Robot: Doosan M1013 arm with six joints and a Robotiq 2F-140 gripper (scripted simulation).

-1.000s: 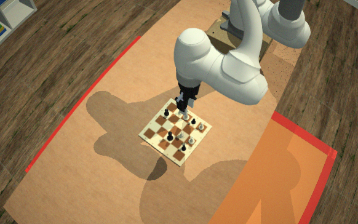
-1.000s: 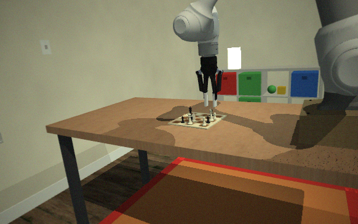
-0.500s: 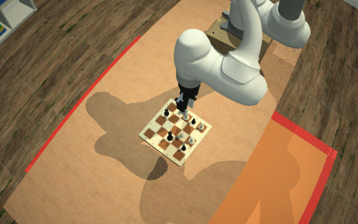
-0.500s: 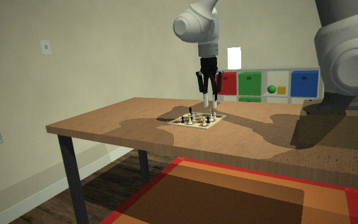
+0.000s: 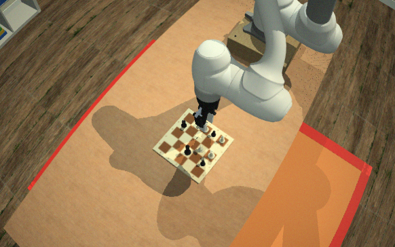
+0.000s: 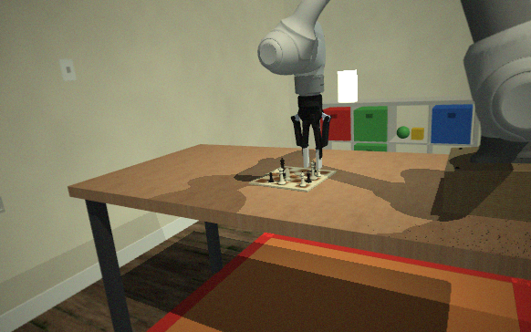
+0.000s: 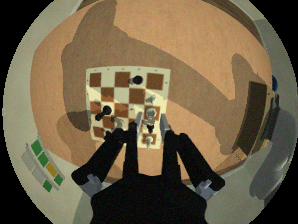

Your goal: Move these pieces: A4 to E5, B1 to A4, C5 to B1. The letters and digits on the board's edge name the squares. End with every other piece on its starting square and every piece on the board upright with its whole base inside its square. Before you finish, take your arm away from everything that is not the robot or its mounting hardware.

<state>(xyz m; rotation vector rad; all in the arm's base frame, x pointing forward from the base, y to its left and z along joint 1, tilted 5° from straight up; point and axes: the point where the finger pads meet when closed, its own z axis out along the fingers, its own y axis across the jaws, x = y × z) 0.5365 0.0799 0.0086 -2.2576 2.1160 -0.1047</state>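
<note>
The small chessboard [image 5: 193, 146] lies on the wooden table and also shows in the exterior view [image 6: 293, 178] and in the wrist view [image 7: 127, 104]. Several black and white pieces stand on it, among them a tall black piece [image 5: 187, 150], a black pawn [image 5: 183, 125] and a white piece [image 5: 222, 139]. My gripper [image 5: 205, 127] points straight down over the board's far edge, near the arm's base. Its fingers [image 6: 311, 163] stand partly apart, on either side of a small white piece [image 7: 149, 125]. I see no grip on the piece.
The arm's base block [image 5: 261, 44] stands at the table's far end. A shelf with coloured bins [image 6: 401, 125] is against the wall behind the table. A red-edged orange zone [image 5: 305, 190] is marked on the floor beside the table.
</note>
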